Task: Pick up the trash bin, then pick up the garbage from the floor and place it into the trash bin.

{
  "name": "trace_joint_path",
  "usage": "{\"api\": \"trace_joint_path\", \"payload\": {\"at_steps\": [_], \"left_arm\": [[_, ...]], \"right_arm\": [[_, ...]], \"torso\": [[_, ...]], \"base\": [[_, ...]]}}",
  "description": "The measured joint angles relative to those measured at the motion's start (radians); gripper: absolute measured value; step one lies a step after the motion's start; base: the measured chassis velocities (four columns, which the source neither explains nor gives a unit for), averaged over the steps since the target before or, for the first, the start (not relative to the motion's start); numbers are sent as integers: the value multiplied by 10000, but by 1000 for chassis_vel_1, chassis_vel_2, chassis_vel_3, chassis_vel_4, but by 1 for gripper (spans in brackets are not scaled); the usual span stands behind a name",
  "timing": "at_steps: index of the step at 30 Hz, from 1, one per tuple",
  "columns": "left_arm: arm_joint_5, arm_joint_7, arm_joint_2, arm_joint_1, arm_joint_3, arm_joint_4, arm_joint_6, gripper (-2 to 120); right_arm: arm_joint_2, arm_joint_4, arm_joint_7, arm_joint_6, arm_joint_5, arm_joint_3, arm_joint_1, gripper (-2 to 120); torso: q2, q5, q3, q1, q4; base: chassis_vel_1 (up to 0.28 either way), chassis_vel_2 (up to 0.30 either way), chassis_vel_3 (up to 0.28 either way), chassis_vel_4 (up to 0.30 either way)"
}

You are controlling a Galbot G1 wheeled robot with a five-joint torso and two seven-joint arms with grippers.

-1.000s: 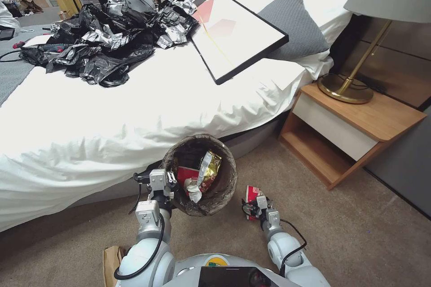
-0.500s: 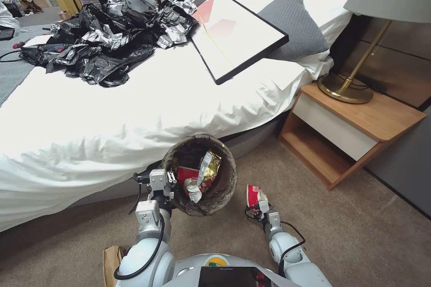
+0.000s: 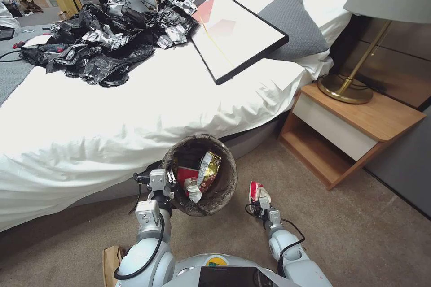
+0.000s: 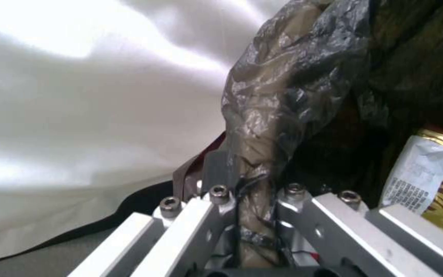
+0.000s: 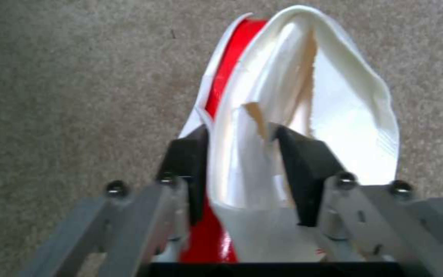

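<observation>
Wrapper (image 3: pixel 257 191) now in right gripper (image 3: pixel 259 202).

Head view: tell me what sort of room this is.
Most likely a bedroom: a bed with white sheets and a grey pillow, a wooden nightstand carrying a brass lamp, and carpet underfoot.

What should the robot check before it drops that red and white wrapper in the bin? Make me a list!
1. Right gripper pinching the red-white wrapper: ok.
2. Left gripper clamped on the trash bin rim: ok.
3. Bin mouth facing up, with room above the wrappers inside: ok.
4. Wrapper above the bin mouth: not ok; in the head view it sits beside the bin, on its right, over the carpet.
5. Wrapper lifted clear of the carpet: cannot tell.
</observation>
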Motion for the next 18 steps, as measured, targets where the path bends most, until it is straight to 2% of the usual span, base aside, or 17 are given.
{"api": "trace_joint_path", "payload": {"at_steps": [5,8,10,18], "left_arm": [[0,0,0,0,1,1,0,2],[0,0,0,0,1,0,0,2],[1,0,0,0,2,0,0,2],[1,1,0,0,1,0,0,2]], "right_arm": [[-2,-64,16,109,-76,10,88,10],[-2,-85,21,145,-88,20,105,7],[-3,-102,24,177,-99,27,116,0],[7,-122,68,298,-159,26,133,0]], "torso": [[0,1,0,0,2],[0,1,0,0,1],[0,2,1,0,2],[0,3,1,0,2]], "base": [[0,0,0,0],[0,0,0,0],[0,0,0,0],[0,0,0,0]]}}
